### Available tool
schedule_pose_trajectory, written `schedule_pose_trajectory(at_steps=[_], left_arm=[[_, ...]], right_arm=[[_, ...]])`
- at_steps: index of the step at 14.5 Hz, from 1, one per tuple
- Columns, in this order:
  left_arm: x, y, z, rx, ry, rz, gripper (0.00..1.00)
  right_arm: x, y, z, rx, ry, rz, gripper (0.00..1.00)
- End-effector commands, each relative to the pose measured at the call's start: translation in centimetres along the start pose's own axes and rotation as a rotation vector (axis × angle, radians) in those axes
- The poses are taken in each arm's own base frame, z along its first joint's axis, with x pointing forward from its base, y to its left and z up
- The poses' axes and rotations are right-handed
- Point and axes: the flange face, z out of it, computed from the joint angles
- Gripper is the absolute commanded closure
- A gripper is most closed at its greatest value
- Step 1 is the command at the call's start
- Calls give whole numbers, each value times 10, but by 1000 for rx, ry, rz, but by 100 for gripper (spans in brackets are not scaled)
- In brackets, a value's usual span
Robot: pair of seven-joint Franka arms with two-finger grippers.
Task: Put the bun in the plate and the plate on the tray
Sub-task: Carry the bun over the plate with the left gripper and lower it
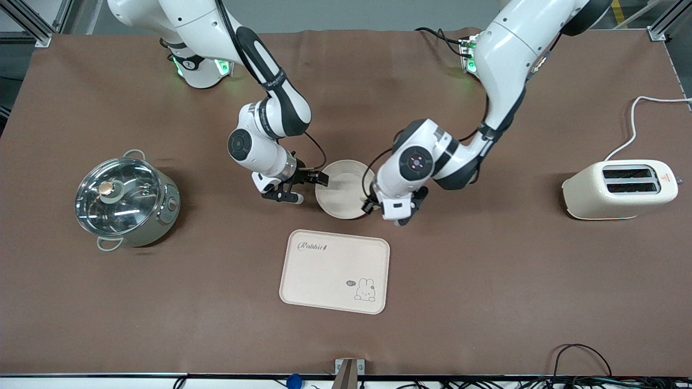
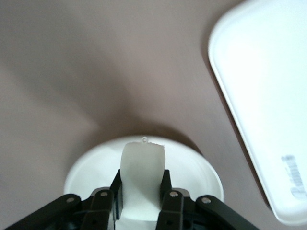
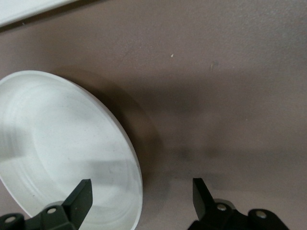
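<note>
The round cream plate (image 1: 341,190) sits mid-table, just farther from the front camera than the tray (image 1: 335,271) with its "Rabbit" script. My left gripper (image 2: 142,186) is shut on the bun (image 2: 143,160) and holds it over the plate (image 2: 86,173), at the rim toward the left arm's end. In the front view this gripper (image 1: 372,203) hides the bun. My right gripper (image 3: 143,192) is open, low at the plate's rim (image 3: 129,158) toward the right arm's end, one finger over the plate and one over the table. It also shows in the front view (image 1: 308,188).
A steel pot with a glass lid (image 1: 125,201) stands toward the right arm's end. A cream toaster (image 1: 621,189) with a white cable stands toward the left arm's end. Part of the tray shows in the left wrist view (image 2: 268,96).
</note>
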Motion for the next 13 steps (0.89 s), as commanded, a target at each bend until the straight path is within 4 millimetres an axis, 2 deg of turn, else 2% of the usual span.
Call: schedule_pose_trajectory(at_steps=[1,3,5,6,8,9,11,12,13], left_arm=[[-39,0,24,-31,-3,23,62],[-43,-3,35,-16,-2,31,52],[-43,-5,35,-11,0,34,15],[-40,-3,31,-16,3,32,0],[-34,2,19,-34,7,33,0],[-26,8,3,-57,23,33,0],[-6,14,-40,-71,87,47,0],[11,18,-67,-68,128,63,0],[28,20,-89,-58,161,82,0]], right_arm=[[-4,-7,4,11,-1,7,13],[-4,-9,4,13,2,5,17],[-2,-9,5,13,4,4,19],[-1,-7,7,10,3,6,20],[1,-5,6,10,2,7,31],[-1,-7,7,9,0,1,45],[-2,-7,8,8,0,0,66],[-2,-6,10,6,1,0,75],[-2,-4,14,1,6,0,89]])
